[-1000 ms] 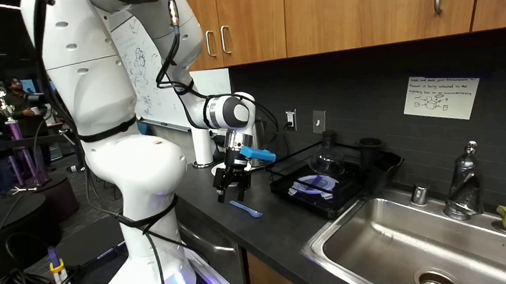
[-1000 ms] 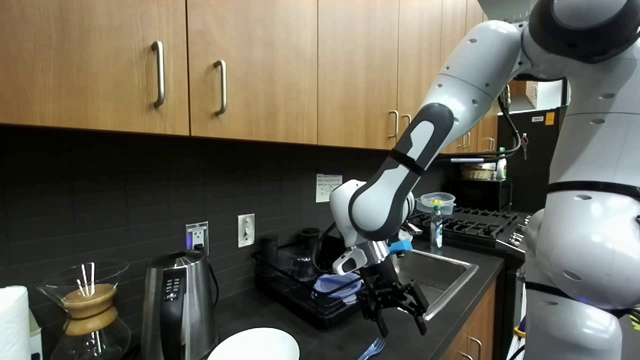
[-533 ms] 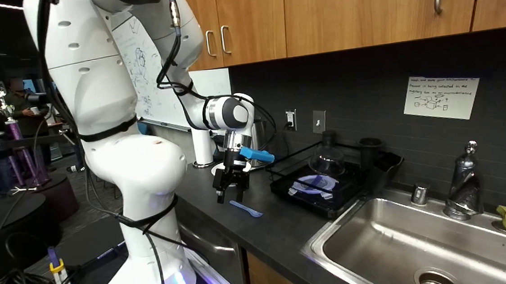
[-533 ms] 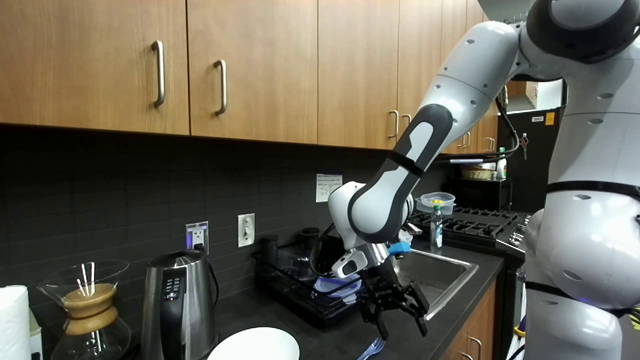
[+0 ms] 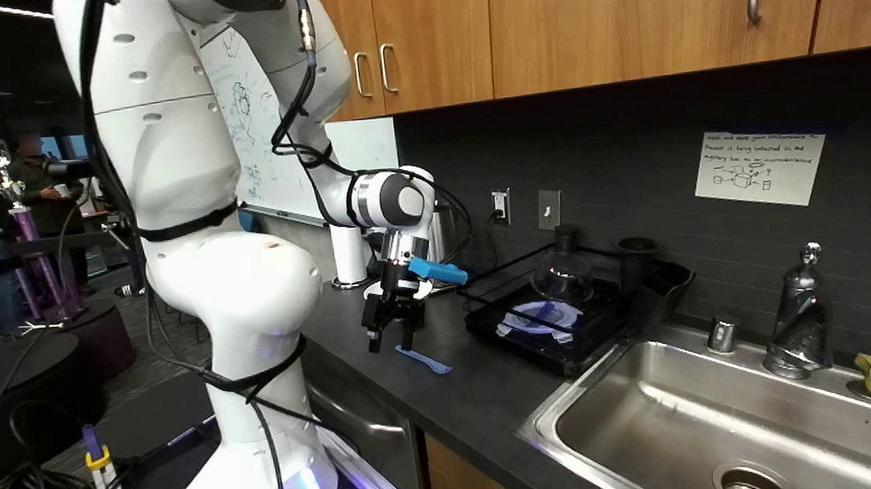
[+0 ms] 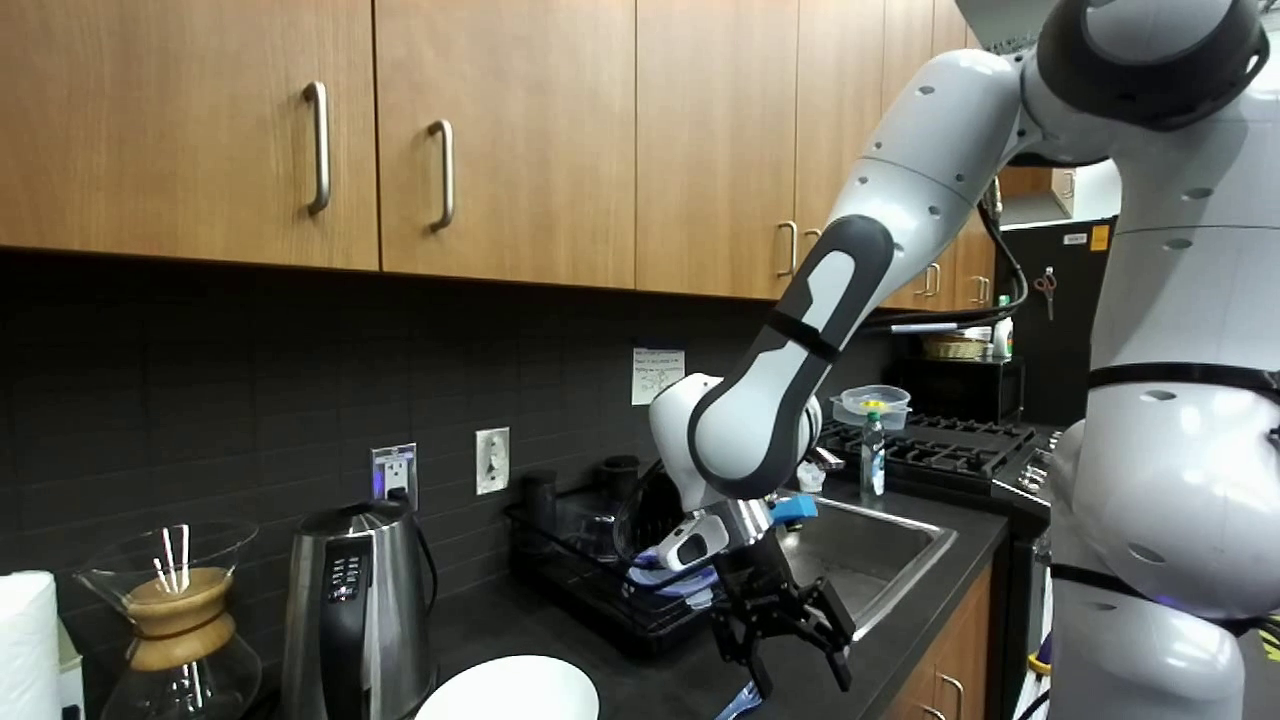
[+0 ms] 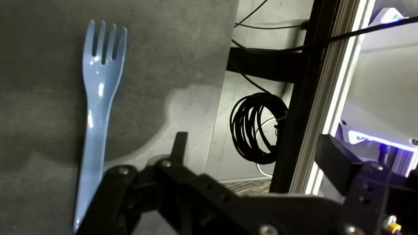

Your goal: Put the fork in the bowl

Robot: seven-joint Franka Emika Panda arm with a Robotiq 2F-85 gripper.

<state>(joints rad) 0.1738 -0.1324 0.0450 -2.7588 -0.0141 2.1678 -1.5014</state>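
The blue fork (image 7: 99,98) lies flat on the dark counter, its tines toward the top of the wrist view. My gripper (image 7: 254,145) stands open, jaws wide apart, with nothing held between them; the fork is left of both fingers there. Part of the gripper's linkage comes close to the fork's handle end. In an exterior view a fingertip overlaps the near tip of the fork (image 5: 429,363); whether they touch I cannot tell. The white bowl (image 6: 515,692) sits on the counter, cut off by the picture's bottom edge in one exterior view and partly behind the gripper in the other.
A black dish rack (image 5: 521,346) holding a lidded container (image 5: 542,318) stands along the wall, beside the sink (image 5: 728,408). A steel kettle (image 6: 350,610), a glass coffee maker (image 6: 180,640) and a paper roll (image 5: 348,251) stand around the bowl. The counter edge (image 7: 217,114) runs beside the fork.
The arm has shifted a little, bringing the gripper slightly lower in an exterior view and nearer the fork. One finger now overlaps the fork in both exterior views. The fork and bowl have stayed put.
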